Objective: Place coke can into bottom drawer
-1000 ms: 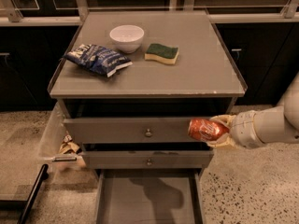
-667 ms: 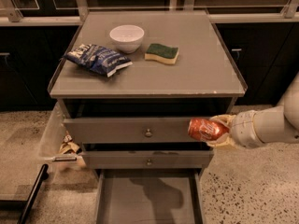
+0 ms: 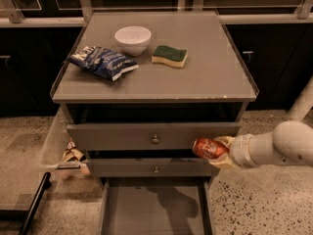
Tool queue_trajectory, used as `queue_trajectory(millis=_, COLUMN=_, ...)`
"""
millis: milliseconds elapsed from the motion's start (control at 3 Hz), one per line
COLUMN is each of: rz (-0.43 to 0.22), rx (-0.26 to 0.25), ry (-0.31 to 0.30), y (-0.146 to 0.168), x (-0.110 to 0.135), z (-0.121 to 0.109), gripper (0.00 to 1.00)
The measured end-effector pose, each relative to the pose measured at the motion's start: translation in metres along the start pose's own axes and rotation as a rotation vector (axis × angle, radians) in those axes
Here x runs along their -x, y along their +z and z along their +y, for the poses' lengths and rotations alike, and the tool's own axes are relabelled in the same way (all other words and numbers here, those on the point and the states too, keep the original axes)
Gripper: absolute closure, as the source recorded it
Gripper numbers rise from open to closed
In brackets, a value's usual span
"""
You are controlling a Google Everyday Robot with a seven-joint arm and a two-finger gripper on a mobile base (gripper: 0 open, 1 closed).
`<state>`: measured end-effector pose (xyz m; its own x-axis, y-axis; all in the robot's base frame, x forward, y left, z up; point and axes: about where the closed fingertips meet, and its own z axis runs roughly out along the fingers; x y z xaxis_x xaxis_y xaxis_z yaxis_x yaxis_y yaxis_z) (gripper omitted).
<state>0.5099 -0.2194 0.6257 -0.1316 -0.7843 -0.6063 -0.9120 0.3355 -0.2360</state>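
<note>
The coke can (image 3: 209, 148), a small red aluminium soda can with white script, hangs before the cabinet's right front edge, level with the top drawer (image 3: 117, 136). The cabinet (image 3: 215, 80), a wide grey three-drawer unit with a flat top, fills the middle of the view. Its bottom drawer (image 3: 146, 209), a shallow grey tray with thin walls, is pulled out at the cabinet's foot with its floor bare, presumably opened so the can may go straight down into it. The white tubular robot arm (image 3: 279, 148) reaches in from the cabinet's right side. On the cabinet's top lie a crumpled blue chip bag (image 3: 102, 62) toward the left, a round white bowl (image 3: 132, 37) at the back and a green-and-yellow sponge (image 3: 169, 56) beside it, all well apart from the work. The gripper (image 3: 217, 152) sits at the cabinet's front right corner, its pale fingers (image 3: 224, 142) closed around the can, which lies on its side with one end pointing left. The can is above and to the right of the open tray, so I judge it needs carrying left and down before release.
</note>
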Motion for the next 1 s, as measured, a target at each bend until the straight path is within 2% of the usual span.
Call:
queue_trajectory(millis=333, rz=-0.003, rx=0.035, ry=-0.001, y=0.041, x=-0.026, z=0.021, gripper=1.00)
queue_trajectory(millis=667, rz=-0.025, rx=0.068, ry=-0.023, y=0.065, x=-0.039, z=0.046, gripper=1.00)
queue_trajectory(millis=1000, rz=-0.025, rx=0.068, ry=-0.023, y=0.065, x=-0.039, z=0.046, gripper=1.00)
